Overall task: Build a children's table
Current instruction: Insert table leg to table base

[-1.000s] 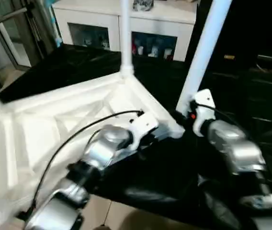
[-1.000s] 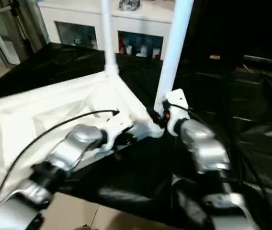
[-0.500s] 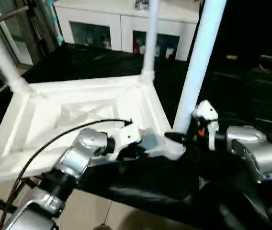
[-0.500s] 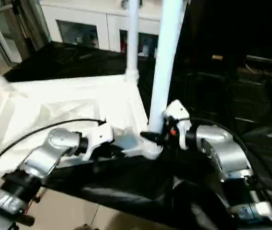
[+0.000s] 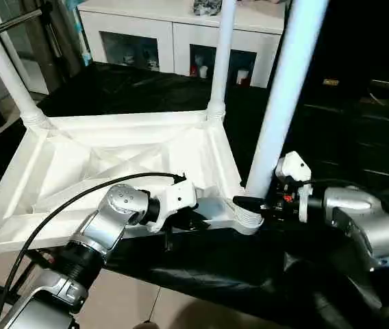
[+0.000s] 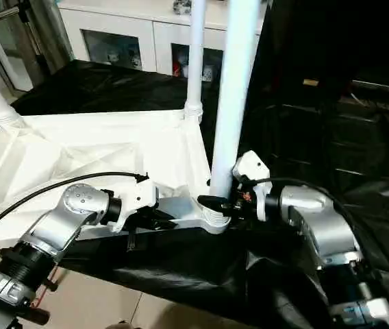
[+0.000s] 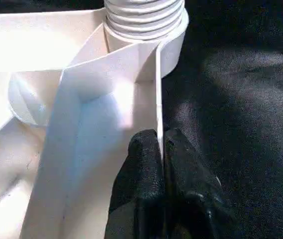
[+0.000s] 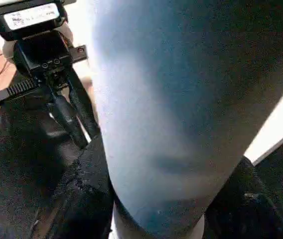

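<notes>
The children's table top (image 5: 112,157) lies upside down on a black sheet, ribbed underside up. Three white legs stand in its corner sockets: one at the far left (image 5: 3,68), one at the back (image 5: 222,55) and one at the near right (image 5: 283,103). My left gripper (image 7: 160,149) is shut on the thin near rim of the top, a short way from the near right socket (image 7: 144,20). My right gripper (image 5: 255,203) is closed around the base of the near right leg (image 8: 171,99), one black finger (image 8: 81,199) on each side.
A white glass-door cabinet (image 5: 174,38) stands behind the work. The black sheet (image 5: 359,123) stretches to the right over dark shapes. Tiled floor (image 5: 140,301) shows below the near edge. A black cable (image 5: 64,212) loops over my left forearm.
The table top has shifted and turned, bringing the far left leg into sight. Both grippers keep their holds on the rim and the near right leg.
</notes>
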Controlling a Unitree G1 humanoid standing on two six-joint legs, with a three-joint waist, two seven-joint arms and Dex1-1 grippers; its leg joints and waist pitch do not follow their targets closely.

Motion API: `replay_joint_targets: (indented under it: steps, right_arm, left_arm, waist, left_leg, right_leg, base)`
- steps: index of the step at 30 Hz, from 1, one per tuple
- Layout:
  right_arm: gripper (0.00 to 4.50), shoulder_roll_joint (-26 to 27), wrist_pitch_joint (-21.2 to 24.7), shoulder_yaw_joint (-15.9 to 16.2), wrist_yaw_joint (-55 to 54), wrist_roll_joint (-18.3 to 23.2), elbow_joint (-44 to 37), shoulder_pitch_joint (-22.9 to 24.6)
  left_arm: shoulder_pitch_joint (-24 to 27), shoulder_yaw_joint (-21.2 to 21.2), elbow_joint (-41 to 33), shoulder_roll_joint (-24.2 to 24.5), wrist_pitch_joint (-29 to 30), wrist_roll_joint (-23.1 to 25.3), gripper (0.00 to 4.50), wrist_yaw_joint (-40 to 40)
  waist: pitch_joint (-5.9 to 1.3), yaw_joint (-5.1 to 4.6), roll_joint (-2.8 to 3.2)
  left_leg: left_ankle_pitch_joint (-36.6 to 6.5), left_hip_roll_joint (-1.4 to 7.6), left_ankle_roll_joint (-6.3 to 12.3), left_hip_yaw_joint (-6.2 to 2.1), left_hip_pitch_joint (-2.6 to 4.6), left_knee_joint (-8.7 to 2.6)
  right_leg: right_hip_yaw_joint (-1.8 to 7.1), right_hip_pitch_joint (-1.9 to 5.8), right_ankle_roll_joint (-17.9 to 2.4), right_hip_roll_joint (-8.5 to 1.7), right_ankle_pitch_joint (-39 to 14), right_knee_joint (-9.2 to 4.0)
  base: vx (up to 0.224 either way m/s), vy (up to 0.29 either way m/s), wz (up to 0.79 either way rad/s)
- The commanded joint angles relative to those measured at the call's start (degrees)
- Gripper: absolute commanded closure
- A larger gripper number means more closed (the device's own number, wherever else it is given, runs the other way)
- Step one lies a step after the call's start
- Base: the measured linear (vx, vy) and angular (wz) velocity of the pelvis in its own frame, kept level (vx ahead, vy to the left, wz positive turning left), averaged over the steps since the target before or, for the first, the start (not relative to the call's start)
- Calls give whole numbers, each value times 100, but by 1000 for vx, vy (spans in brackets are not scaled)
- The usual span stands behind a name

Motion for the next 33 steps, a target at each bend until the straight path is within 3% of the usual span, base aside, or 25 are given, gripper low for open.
replay_joint_targets:
  steps: [1, 3, 6, 7, 8, 9, 17, 22, 23, 26, 28, 29, 30, 33]
  right_arm:
    - [261, 104, 300, 515, 24, -238, 425, 470]
    - [261, 119, 277, 412, -76, -197, 382, 605]
    - [261, 103, 244, 362, -134, -174, 356, 729]
    - [261, 100, 240, 361, -138, -174, 356, 740]
    - [261, 93, 220, 361, -157, -179, 361, 776]
    - [261, 91, 211, 364, -165, -186, 368, 783]
    - [261, 253, 203, 319, -365, -193, 458, 739]
    - [261, 814, 158, -79, -1666, -370, 1031, 500]
    - [261, 929, 163, -158, -1949, -411, 1160, 445]
    - [261, 1346, 237, -408, -2903, -506, 1620, 241]
    - [261, 1346, 237, -408, -2903, -506, 1620, 241]
    - [261, 1608, 216, -512, -3474, -608, 1868, 97]
    - [261, 1608, 216, -512, -3474, -608, 1868, 97]
    - [261, 1812, 186, -594, -3853, -627, 2041, -37]
  left_arm:
    - [-335, 259, -244, -182, -276, -219, 450, 184]
    - [-325, 266, -234, -182, -277, -221, 450, 187]
    - [-315, 260, -224, -177, -288, -226, 450, 170]
    - [-314, 258, -222, -176, -291, -226, 450, 167]
    - [-313, 249, -207, -173, -302, -228, 450, 151]
    - [-315, 244, -199, -173, -307, -228, 450, 143]
    - [-338, 221, -117, -179, -351, -224, 450, 123]
    - [-413, 317, 43, -294, -69, -130, 450, 511]
    - [-457, 339, 114, -348, 6, -101, 450, 635]
    - [-696, 377, 472, -632, 270, 81, 450, 1227]
    - [-696, 377, 472, -632, 270, 81, 450, 1227]
    - [-904, 406, 782, -880, 423, 220, 450, 1722]
    - [-904, 406, 782, -880, 423, 220, 450, 1722]
    - [-1100, 438, 1059, -1133, 532, 279, 450, 2158]
  waist:
    - [-231, -6, -24]
    - [-232, -7, 13]
    - [-246, -4, 3]
    - [-252, 4, 70]
    - [-245, -8, 32]
    - [-253, -7, 59]
    - [-248, -3, 63]
    - [-202, -49, 83]
    - [-182, -92, 73]
    - [-167, -134, 92]
    - [-165, -151, 84]
    - [-163, -165, 122]
    - [-154, -184, 117]
    - [-158, -175, 117]
  left_leg:
    - [-1172, 351, 124, -116, 54, -348]
    - [-1218, 358, 95, -118, 68, -354]
    - [-1124, 354, 113, -124, 61, -341]
    - [-1123, 352, 100, -131, 61, -337]
    - [-1150, 353, 100, -125, 58, -337]
    - [-1163, 348, 95, -123, 62, -330]
    - [-1235, 348, 80, -131, 55, -343]
    - [-1733, 343, -106, -141, 83, -402]
    - [-1952, 323, -223, -161, 90, -430]
    - [-2225, 326, -335, -184, 128, -452]
    - [-2271, 325, -354, -191, 129, -458]
    - [-2331, 327, -353, -198, 126, -456]
    - [-2335, 315, -355, -190, 116, -461]
    - [-2411, 310, -374, -184, 172, -437]
  right_leg:
    - [206, 167, -1285, -489, -356, -387]
    - [216, 153, -1248, -486, -410, -401]
    - [207, 163, -1278, -480, -169, -368]
    - [207, 159, -1289, -483, -129, -359]
    - [205, 163, -1296, -472, -79, -367]
    - [205, 164, -1306, -469, -9, -366]
    - [201, 166, -1301, -476, -174, -371]
    - [218, 112, -1223, -497, -999, -444]
    - [219, 102, -1096, -507, -1603, -485]
    - [235, 42, -925, -514, -2148, -542]
    - [237, 35, -866, -517, -2262, -560]
    - [244, 25, -855, -513, -2203, -562]
    - [247, 19, -845, -503, -2228, -572]
    - [258, -22, -841, -509, -2318, -599]
  base:
    - [0, 0, 0]
    - [0, 0, 0]
    - [0, 0, 0]
    - [0, 0, 0]
    - [0, 0, 0]
    - [0, 0, 0]
    - [0, 0, 0]
    - [0, 0, 0]
    - [0, 0, 0]
    - [0, 0, 0]
    - [0, 0, 0]
    - [0, 0, 0]
    - [0, 0, 0]
    - [0, 0, 0]
